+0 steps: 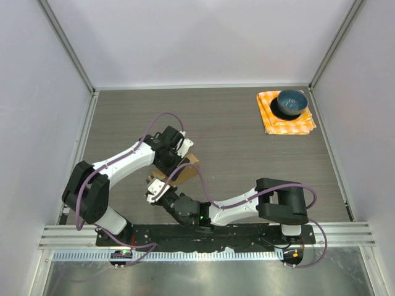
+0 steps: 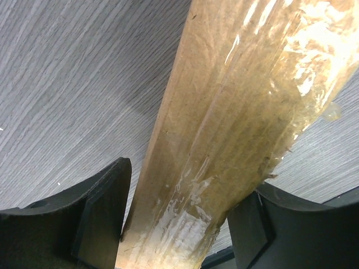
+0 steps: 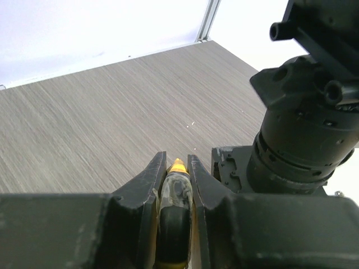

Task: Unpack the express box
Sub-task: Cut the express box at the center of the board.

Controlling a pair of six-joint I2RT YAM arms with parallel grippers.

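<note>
While lying on the grey wood-grain counter [image 1: 259,160], box: small flat brown taped cardboard express box [image 2: 224,140] is sitting near the arm bases.
Left gripper [image 2: 179,218]: is straddling the express box, jaws wide; firm hold cannot be told.
Right gripper [image 3: 176,168]: is narrowly pinching a small dark yellow-tipped object [image 3: 178,188].

Both jaws seemingly clamped

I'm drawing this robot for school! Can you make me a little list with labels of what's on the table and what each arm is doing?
Express box: brown cardboard with clear tape
Left end effector: fingers on either side of the box; grip unclear
Right end effector: shut on a small yellow-tipped object
Blue bowl: on the orange checked cloth, far right corner
</note>
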